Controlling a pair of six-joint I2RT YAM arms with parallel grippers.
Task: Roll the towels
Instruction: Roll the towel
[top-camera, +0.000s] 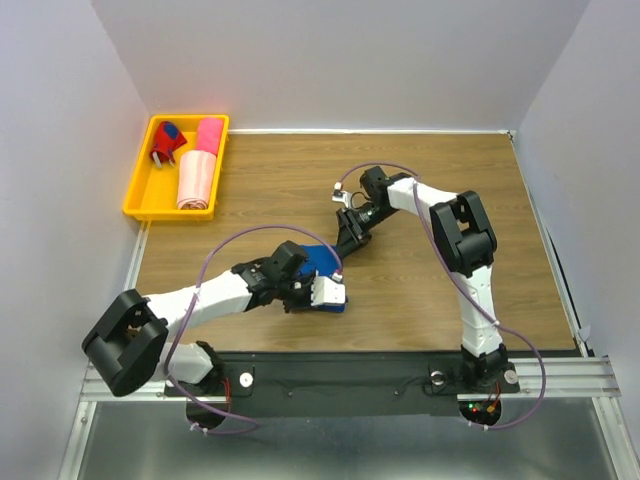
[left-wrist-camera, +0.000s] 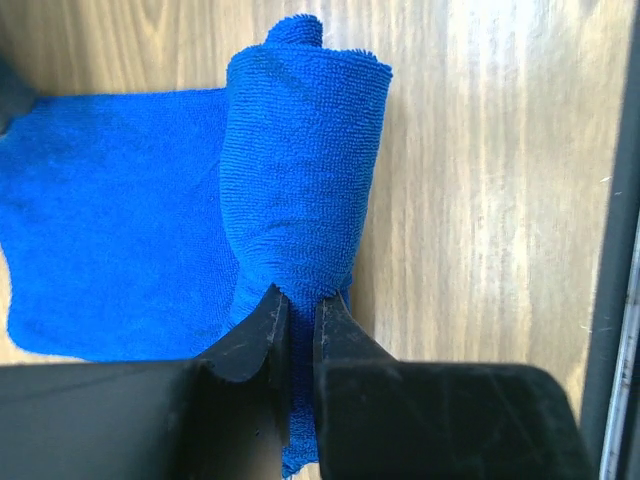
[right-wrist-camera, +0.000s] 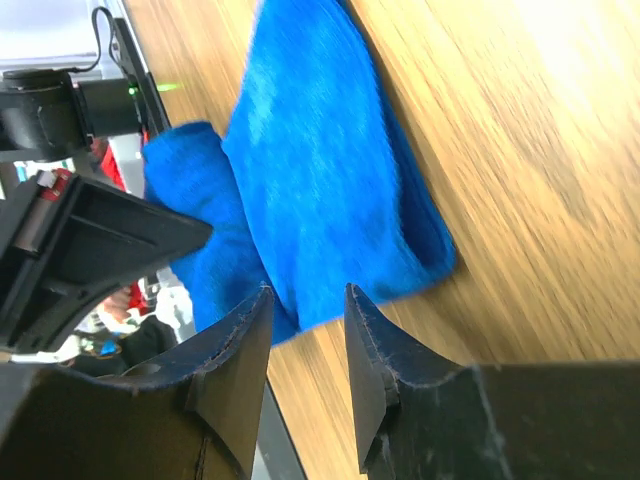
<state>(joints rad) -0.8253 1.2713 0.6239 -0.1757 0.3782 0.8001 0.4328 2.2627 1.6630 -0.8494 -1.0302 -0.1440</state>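
Left gripper (left-wrist-camera: 298, 300) clenched on the lower end of the half-rolled blue towel (left-wrist-camera: 300, 160), centre frame on the worktop (left-wrist-camera: 480, 200); right gripper (right-wrist-camera: 306, 298) stands parted at the flat tail, holding nothing. Risk: with only 1 end pinched, the roll may loosen or skew.

No lettering, label, brand mark, number or sign can be read in any view. The blue towel (left-wrist-camera: 300, 170) is plain fuzzy cloth, and the yellow tray (top-camera: 140, 180) at the far left shows unmarked plastic.
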